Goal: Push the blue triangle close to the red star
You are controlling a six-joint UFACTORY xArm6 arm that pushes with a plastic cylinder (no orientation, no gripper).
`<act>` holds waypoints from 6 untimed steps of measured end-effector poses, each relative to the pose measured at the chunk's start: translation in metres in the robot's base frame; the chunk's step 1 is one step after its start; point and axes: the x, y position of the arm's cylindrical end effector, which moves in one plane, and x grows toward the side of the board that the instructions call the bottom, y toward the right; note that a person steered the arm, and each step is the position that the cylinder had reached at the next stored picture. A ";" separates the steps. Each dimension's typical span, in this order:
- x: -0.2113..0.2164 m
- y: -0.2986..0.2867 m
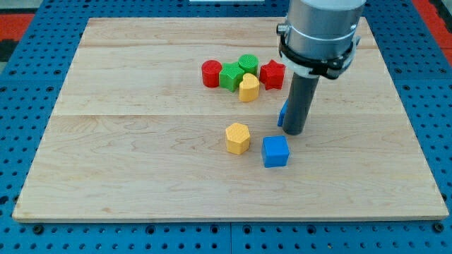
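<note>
The red star [272, 73] sits at the right end of a cluster of blocks in the upper middle of the wooden board [141, 141]. The blue triangle [281, 115] is mostly hidden behind my rod; only a blue sliver shows at the rod's left edge, below the red star. My tip [294, 132] rests on the board right against that blue sliver, on its right side, and just above the blue cube [275, 151].
The cluster also holds a red cylinder [211, 73], a green star [230, 76], a green cylinder [248, 63] and a yellow heart [248, 88]. A yellow hexagon [238, 137] lies left of the blue cube.
</note>
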 end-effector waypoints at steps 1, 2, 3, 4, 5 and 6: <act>-0.007 0.018; -0.027 0.028; -0.041 0.009; -0.022 0.001; -0.009 -0.005; -0.025 -0.018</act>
